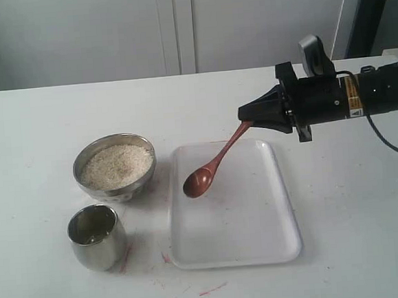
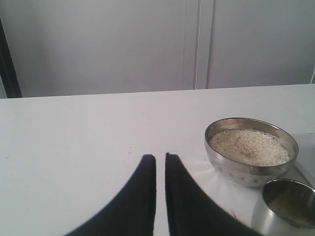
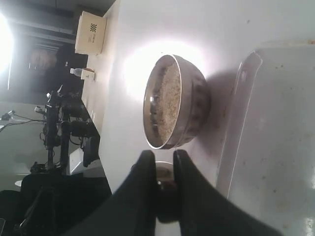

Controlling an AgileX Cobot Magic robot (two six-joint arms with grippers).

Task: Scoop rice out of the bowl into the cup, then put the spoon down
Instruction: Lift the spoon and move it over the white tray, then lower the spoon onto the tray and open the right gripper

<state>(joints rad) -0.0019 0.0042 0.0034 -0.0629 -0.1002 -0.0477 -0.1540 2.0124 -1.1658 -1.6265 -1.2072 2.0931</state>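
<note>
The steel bowl holds off-white rice at the table's left, and the steel cup stands just in front of it. My right gripper is shut on the handle end of the reddish-brown wooden spoon. The spoon slants down, its scoop just above the tray's left part. In the right wrist view the spoon is a dark mass between the fingers, with the bowl beyond them. My left gripper is nearly shut and empty, well above the table beside the bowl and cup.
A white rectangular tray lies right of the bowl and cup, under the spoon. Red marks dot the table near the tray's front left corner. A white wall runs along the table's far edge.
</note>
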